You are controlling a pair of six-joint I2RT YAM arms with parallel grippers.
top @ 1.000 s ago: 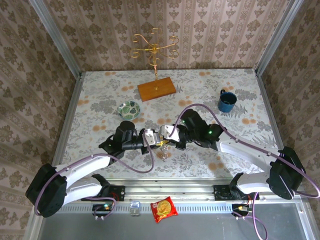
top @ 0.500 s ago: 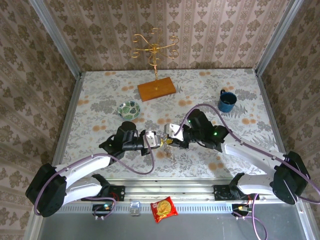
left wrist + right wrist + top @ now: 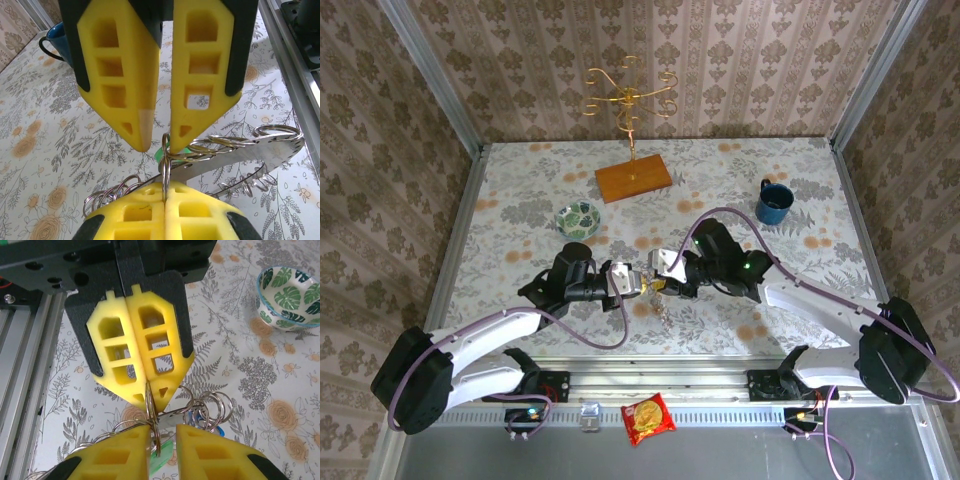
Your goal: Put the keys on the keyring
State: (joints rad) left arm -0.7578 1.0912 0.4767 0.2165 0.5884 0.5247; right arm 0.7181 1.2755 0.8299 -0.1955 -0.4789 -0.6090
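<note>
The keyring (image 3: 272, 150), a flat grey metal band with a toothed edge, was held between the two grippers over the near middle of the table (image 3: 510, 205). Several thin split rings (image 3: 220, 142) were strung along it. A scrap of the green key (image 3: 161, 462) showed below the bunch, and the blue key (image 3: 202, 421) peeked out among the rings to its right. Whether either key was already threaded on could not be told.

The left gripper (image 3: 165, 187) was closed tight on one upright wire ring (image 3: 165, 165), pinching it by its edge. The right gripper (image 3: 162, 432) faced it tip to tip, with its jaws slightly parted and straddling that same ring without clamping it.

The bunch was probably light but stiff, made of smooth, slippery metal, and likely to swing and twist from a single pinch point. The keys were tiny, so their plastic heads looked like the surest place to hold them. The ring was best held flat across its wire.

Farther off, a leaf-patterned bowl (image 3: 287, 297) sat on the far left and a blue mug (image 3: 773, 203) on the far right. A gold stand on a wooden base (image 3: 633, 178) stood at the back.
</note>
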